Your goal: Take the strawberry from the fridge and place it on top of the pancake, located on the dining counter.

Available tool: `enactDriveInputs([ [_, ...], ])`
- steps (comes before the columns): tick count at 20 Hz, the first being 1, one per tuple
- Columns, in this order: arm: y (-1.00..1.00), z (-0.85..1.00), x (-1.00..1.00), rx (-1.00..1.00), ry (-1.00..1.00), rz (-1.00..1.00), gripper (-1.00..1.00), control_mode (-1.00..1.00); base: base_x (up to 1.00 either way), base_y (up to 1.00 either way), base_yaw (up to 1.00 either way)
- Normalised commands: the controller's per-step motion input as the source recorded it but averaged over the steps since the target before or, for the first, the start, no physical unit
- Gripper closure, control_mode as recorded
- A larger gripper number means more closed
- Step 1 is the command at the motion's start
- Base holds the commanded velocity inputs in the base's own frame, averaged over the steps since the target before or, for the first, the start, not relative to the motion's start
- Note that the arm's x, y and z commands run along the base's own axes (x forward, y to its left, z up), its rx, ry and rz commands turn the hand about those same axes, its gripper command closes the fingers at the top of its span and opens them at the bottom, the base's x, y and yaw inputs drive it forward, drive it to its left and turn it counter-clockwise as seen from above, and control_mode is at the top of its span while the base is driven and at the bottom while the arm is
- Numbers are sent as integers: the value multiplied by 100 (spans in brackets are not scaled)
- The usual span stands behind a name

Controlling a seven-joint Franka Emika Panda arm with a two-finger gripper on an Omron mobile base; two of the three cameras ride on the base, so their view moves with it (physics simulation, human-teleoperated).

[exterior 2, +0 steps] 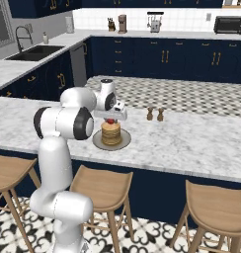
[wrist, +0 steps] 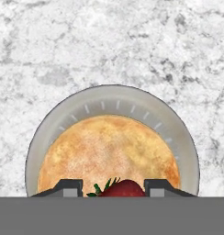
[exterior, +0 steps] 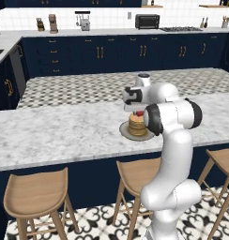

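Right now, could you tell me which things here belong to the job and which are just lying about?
Job: small red strawberry in the tool; tan round pancake stack; beige plate; marble dining counter.
Lying about: two small brown shakers; wooden stools.

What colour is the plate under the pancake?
Beige-grey plate under the tan pancake, clearest in the hand view.

The strawberry (wrist: pixel 123 188) is small, bright red, with green leaves at one end, and hangs just above the pancake's (wrist: pixel 108 153) top. The pancake is a tan-yellow round stack, level, centred on a flat beige plate (wrist: pixel 114 98). The plate sits on the dining counter (exterior: pixel 64 131), white-grey marble over a navy base, near the edge by the stools.
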Motion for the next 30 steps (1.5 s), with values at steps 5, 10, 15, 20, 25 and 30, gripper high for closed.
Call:
enactDriveInputs([
  [5, 0, -14, 0, 0, 0, 0, 100, -100, 0, 0, 0],
  [10, 0, -11, 0, 0, 0, 0, 100, -100, 0, 0, 0],
  [15, 0, -9, 0, 0, 0, 0, -100, -100, 0, 0, 0],
  [20, 0, 0, 0, 0, 0, 0, -100, -100, 0, 0, 0],
  [25, 0, 8, 0, 0, 0, 0, -100, -100, 0, 0, 0],
  [30, 0, 65, -12, -6, 0, 1, -100, -100, 0, 0, 0],
])
